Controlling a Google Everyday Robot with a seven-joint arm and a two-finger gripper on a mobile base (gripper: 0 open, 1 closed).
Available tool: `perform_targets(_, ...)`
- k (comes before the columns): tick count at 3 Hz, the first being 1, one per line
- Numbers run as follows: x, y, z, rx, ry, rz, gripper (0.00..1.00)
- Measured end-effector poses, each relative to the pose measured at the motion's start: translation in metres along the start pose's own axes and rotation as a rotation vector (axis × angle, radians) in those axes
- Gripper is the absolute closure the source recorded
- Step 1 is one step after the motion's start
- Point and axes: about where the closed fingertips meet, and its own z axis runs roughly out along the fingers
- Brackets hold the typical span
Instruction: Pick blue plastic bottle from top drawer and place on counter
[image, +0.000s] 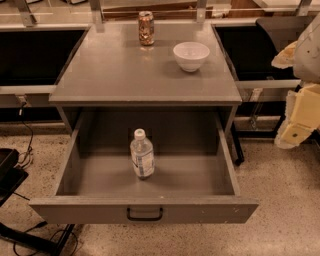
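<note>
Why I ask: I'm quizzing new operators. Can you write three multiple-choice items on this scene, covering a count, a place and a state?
1. How many things stand on the counter?
A two
B none
C four

2. Where is the blue plastic bottle?
A on the counter
B in the top drawer
C on the floor

3. The top drawer is:
A shut
B pulled open
C taken out

Answers:
1 A: only a can and a white bowl stand there.
2 B: it stands upright on the drawer's floor.
3 B: its inside shows in front of the cabinet.

The gripper is at the view's right edge, apart from the drawer.
</note>
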Motion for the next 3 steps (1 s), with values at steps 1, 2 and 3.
perform_targets(1, 0.0, 0.0, 0.0, 0.0, 0.0, 0.0, 0.0)
perform_targets(2, -0.012, 0.002, 0.022, -0.012, -0.08, 0.014, 0.0)
perform_targets(3, -0.037, 0.026, 0.09, -0.099, -0.257, 0.014, 0.0)
